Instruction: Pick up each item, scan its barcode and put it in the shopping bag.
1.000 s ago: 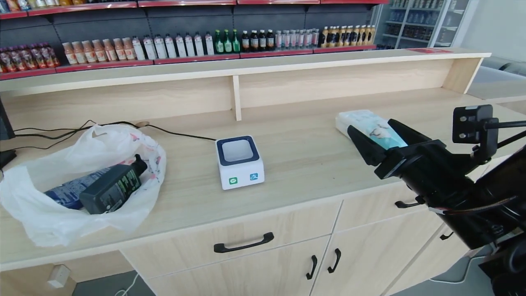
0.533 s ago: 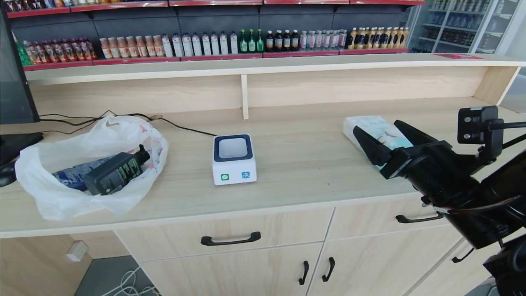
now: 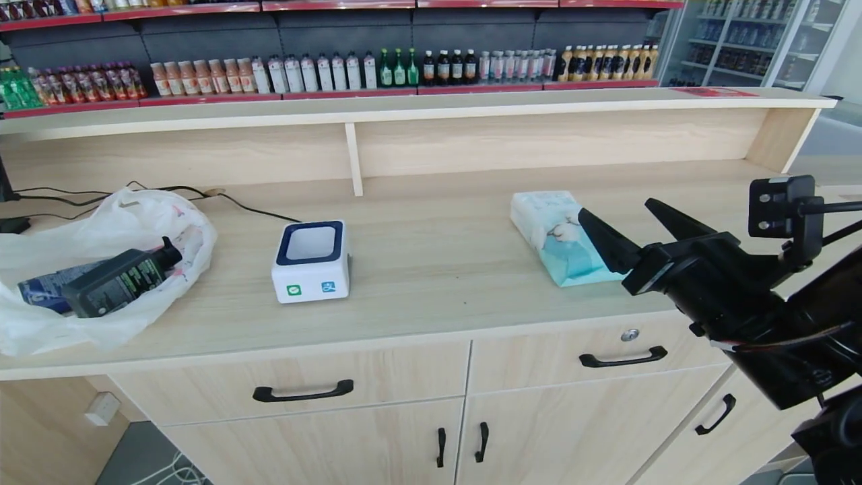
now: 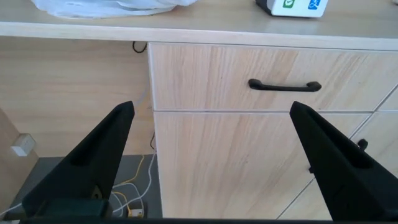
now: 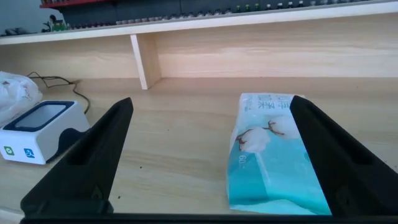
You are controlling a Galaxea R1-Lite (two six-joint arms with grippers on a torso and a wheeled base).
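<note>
Shopping bag [image 3: 135, 209] partly past head view's left edge

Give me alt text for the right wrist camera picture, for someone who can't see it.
The open right hand hovers at a wooden counter, with a blue-and-white tissue pack lying flat just ahead. A white barcode scanner sits farther along the counter, near a white plastic shopping bag.

At the left edge of the frame, a crumpled white plastic shopping bag [image 3: 135, 219] is laid on the light wooden counter [image 3: 431, 289]. A dark pump bottle [image 3: 118, 283] and a flat blue packet [image 3: 37, 293] are held in it, side by side. A white cube-shaped scanner [image 3: 312, 263] is set left of centre, well apart from a soft blue tissue pack [image 3: 555, 236] right of centre. Shelved drink bottles [image 3: 337, 71] are ranged along the top, behind the counter.
</note>
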